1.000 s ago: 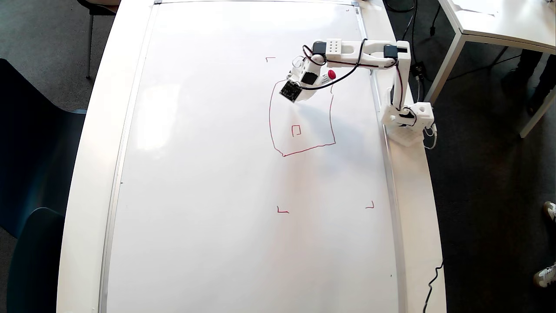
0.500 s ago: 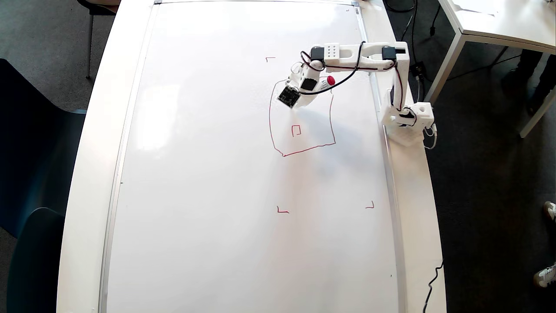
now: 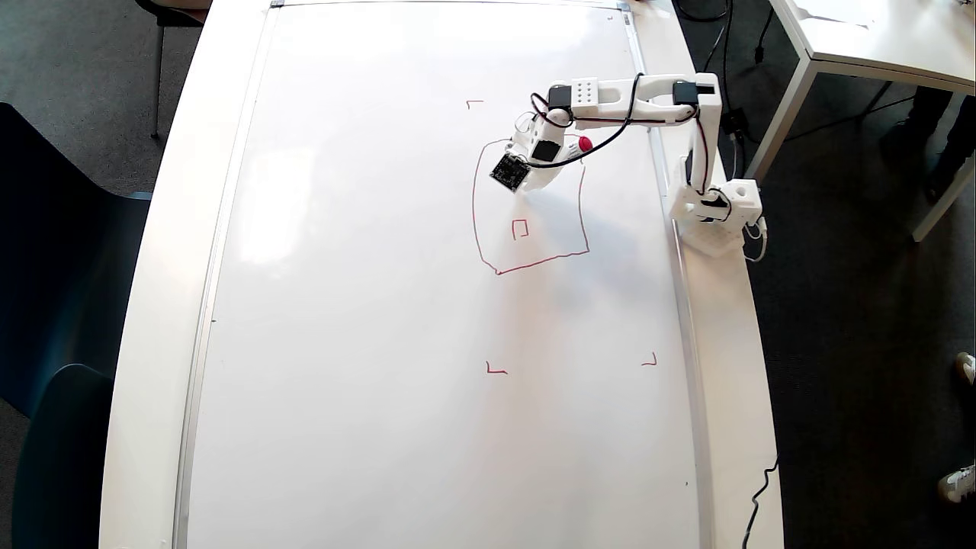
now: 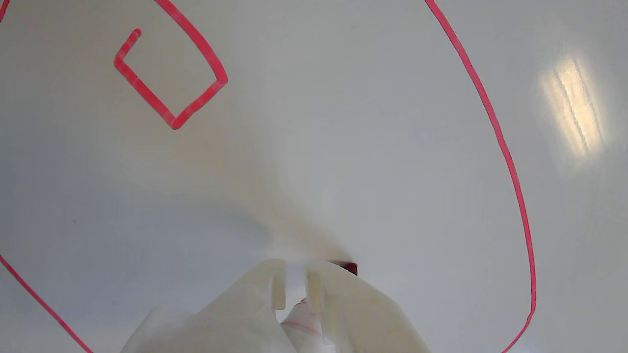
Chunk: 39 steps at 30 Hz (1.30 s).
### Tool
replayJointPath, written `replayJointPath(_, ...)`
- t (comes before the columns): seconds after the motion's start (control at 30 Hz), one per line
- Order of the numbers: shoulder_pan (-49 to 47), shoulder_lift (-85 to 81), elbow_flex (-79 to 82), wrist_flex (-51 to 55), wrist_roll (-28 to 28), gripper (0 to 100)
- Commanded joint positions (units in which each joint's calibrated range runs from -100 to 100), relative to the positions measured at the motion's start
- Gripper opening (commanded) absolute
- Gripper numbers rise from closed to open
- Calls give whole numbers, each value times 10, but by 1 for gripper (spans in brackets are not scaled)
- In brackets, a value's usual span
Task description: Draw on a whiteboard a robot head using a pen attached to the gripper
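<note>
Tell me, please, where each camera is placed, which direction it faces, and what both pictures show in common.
Overhead view: fixed high above, looking down on the whiteboard; whole arm, base and end effector visible.
Wrist view: rides on the arm, looking along the end effector at the board close up; only its white fingers and the pen tip show.
Shared: the red robot head outline and its one small square.

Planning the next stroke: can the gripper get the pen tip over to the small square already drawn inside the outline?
Probably yes. The gripper sits inside the robot head outline, the small square lies close by, and only bare whiteboard lies between them. The pen is clamped; its tip looks near the board.
</note>
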Motion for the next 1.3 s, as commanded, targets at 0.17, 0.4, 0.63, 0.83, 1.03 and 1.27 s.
replayJointPath(0.17, 0, -12, 16, 13, -2, 1)
replayJointPath(0.4, 6, -26, 25, 28, -2, 1)
replayJointPath(0.63, 4, -62, 81, 40, -17, 1)
replayJointPath(0.83, 25, -62, 76, 33, -14, 1)
replayJointPath(1.03, 54, -60, 74, 33, -12, 1)
replayJointPath(1.27, 63, -57, 66, 32, -12, 1)
